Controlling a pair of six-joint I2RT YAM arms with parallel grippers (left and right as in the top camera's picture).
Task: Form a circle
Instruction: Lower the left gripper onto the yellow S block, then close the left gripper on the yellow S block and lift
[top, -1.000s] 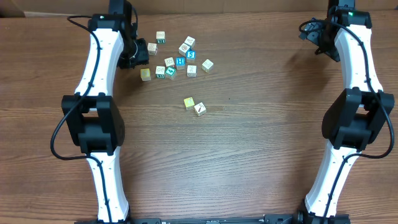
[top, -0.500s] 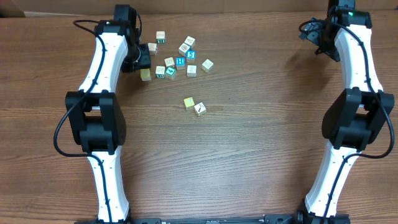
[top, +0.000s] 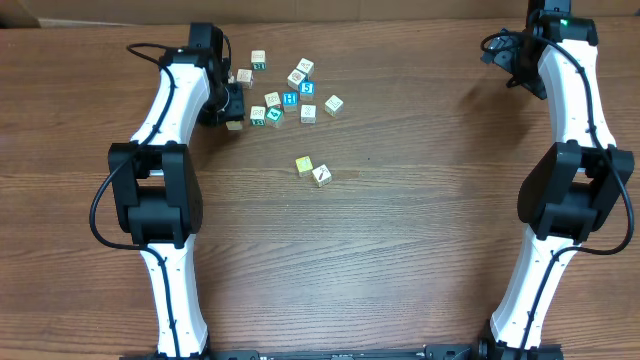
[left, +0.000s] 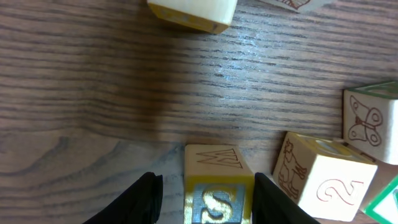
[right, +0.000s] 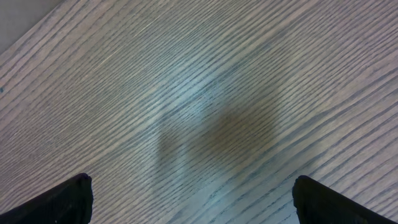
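I find the left claw (left: 208, 202) part-open, straddling a yellow block (left: 214, 163) at eleven o'clock. Right claw (right: 193, 186) stands wide, empty.

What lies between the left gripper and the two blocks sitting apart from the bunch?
Only bare table shows between the left gripper and the two blocks, in the overhead view.

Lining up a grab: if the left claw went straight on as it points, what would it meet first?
Likely the yellow S block, sitting inside the open left claw; depth unclear.
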